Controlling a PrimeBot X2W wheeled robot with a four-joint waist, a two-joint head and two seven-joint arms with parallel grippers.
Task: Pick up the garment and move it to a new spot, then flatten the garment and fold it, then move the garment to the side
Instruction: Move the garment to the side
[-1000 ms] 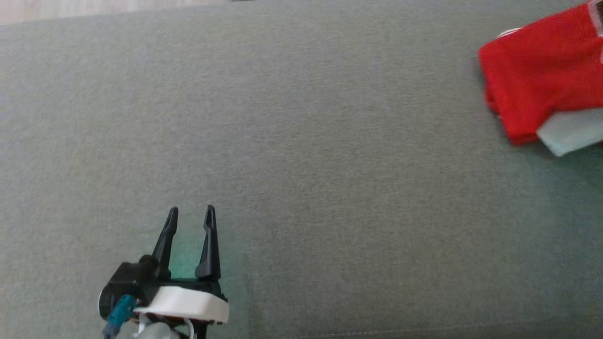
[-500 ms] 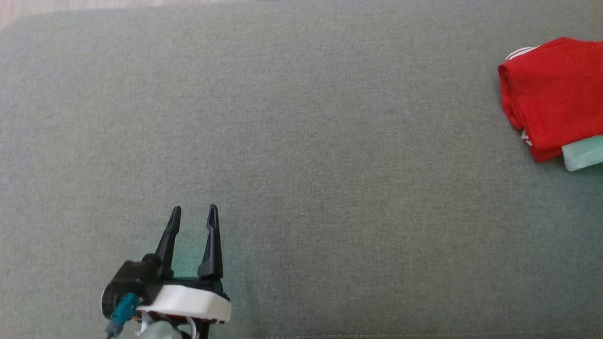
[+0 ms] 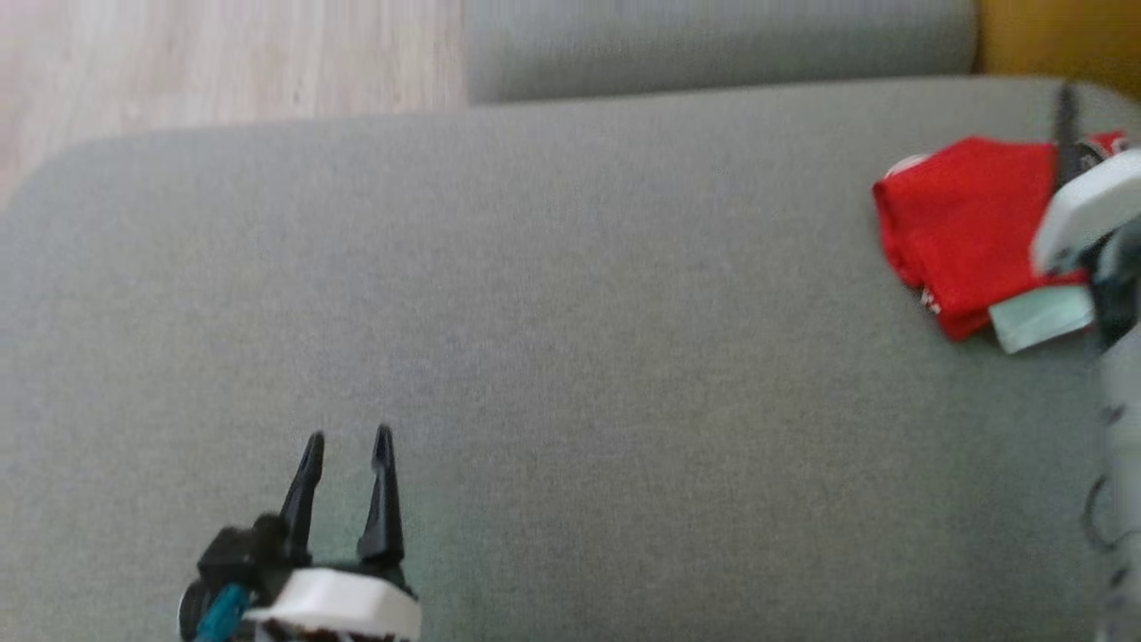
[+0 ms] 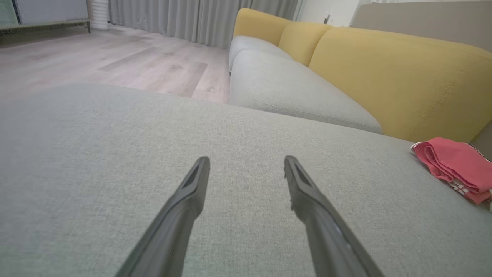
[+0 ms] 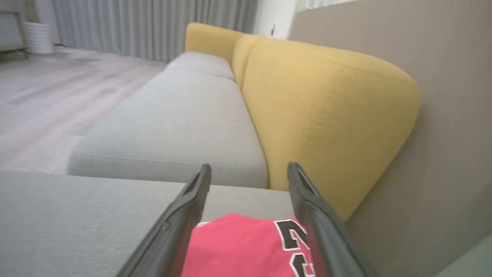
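My right gripper (image 5: 249, 166) has just let go. It was clenched a second ago, and its jaws now stand wide apart above the folded red garment (image 5: 238, 246), gripping nothing. The garment lies free on the grey cushion (image 3: 570, 357), just in front of the yellow backrest (image 5: 326, 107). My left gripper (image 3: 348, 434) is released too and empty, hovering over bare cushion well away from the backrest. My head has turned, so the shift in that view is the camera's. I judge the move to the side done, and I only need to draw my right arm clear without snagging the fabric.
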